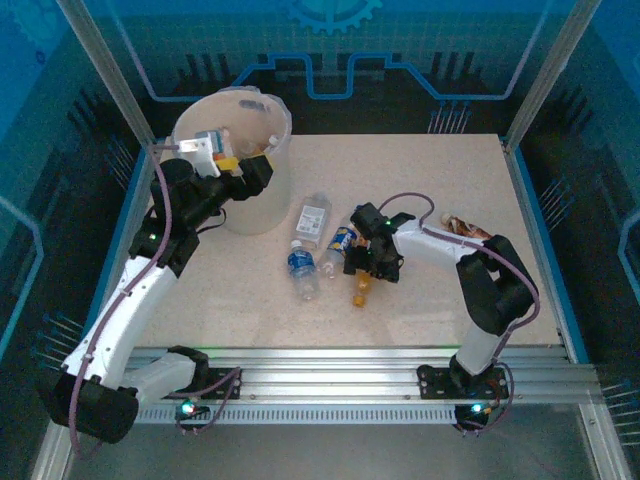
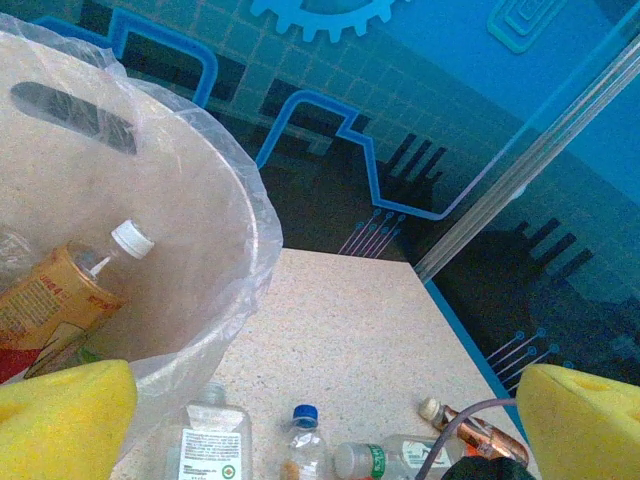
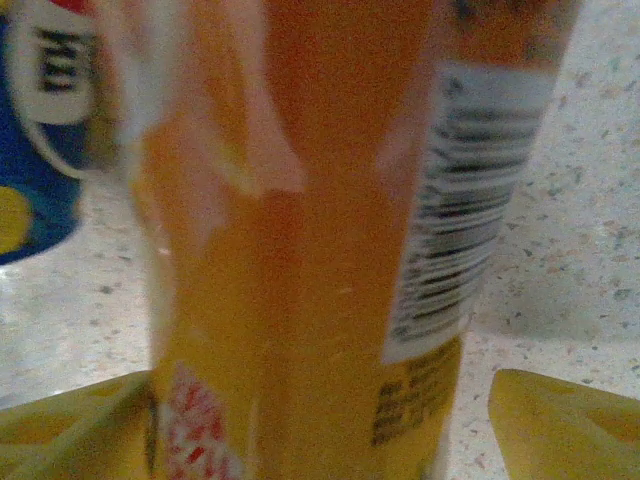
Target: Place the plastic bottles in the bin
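Note:
My left gripper (image 1: 222, 152) (image 2: 325, 420) hangs open over the rim of the bin (image 1: 255, 205) (image 2: 200, 200), with nothing between its yellow pads (image 2: 65, 420). Inside the bin lies a brown-labelled bottle with a white cap (image 2: 70, 290). My right gripper (image 1: 368, 268) (image 3: 320, 430) is low on the table, its jaws straddling an orange bottle (image 1: 361, 288) (image 3: 300, 250). The left pad (image 3: 70, 425) sits against the bottle, while a gap shows before the right pad (image 3: 560, 420). Loose bottles lie nearby: a clear white-labelled one (image 1: 314, 215) (image 2: 210, 445), a blue-labelled one (image 1: 303, 268) (image 2: 303, 440) and a yellow-and-blue one (image 1: 342, 240) (image 3: 40, 150).
A brown bottle (image 1: 462, 228) (image 2: 475, 430) lies at the right, behind my right arm. A clear bottle with a green band (image 2: 385, 460) lies among the middle group. Blue walls and metal posts enclose the table (image 1: 420, 170).

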You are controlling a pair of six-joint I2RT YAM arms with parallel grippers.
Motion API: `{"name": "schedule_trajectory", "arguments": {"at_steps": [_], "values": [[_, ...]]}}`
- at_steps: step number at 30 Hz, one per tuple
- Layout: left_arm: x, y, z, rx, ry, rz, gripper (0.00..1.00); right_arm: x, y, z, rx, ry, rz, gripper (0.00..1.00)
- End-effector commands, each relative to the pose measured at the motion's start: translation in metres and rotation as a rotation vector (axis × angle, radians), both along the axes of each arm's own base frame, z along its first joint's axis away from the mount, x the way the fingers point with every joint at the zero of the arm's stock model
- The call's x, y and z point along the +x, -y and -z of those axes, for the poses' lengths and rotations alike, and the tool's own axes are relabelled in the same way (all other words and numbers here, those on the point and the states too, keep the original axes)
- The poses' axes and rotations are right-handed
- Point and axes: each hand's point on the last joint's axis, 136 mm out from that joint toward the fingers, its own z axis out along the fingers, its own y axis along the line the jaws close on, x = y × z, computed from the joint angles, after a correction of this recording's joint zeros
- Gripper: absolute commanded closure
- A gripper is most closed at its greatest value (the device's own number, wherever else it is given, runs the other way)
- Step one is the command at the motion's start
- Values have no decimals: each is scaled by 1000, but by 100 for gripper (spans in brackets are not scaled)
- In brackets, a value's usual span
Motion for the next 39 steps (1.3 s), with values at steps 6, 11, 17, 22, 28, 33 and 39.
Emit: {"name": "schedule_trajectory", "arguments": {"at_steps": [6,11,17,22,28,33,39], "values": [[-1,-1,-6,-28,24,-14,1,-12,8,24,-42,-63,-61,19],[-1,-1,-7,-30,23,-13,1,-13,11,27,-57,-63,-82,22],[-1,0,-6,-32,15,-7,1,-13,13,16,-55,-19,-116,33],[0,2,-6,-36,9,1,1,-11,16,-5,-53,51,-144,44],[-2,10,-4,-10,-16,32,1,-4,11,-60,-38,248,-221,55],[-5,28,-1,14,-37,107,1,2,0,-129,20,502,-292,56],[-15,65,-8,-7,-17,289,1,9,-8,-208,161,819,-300,53]]}}
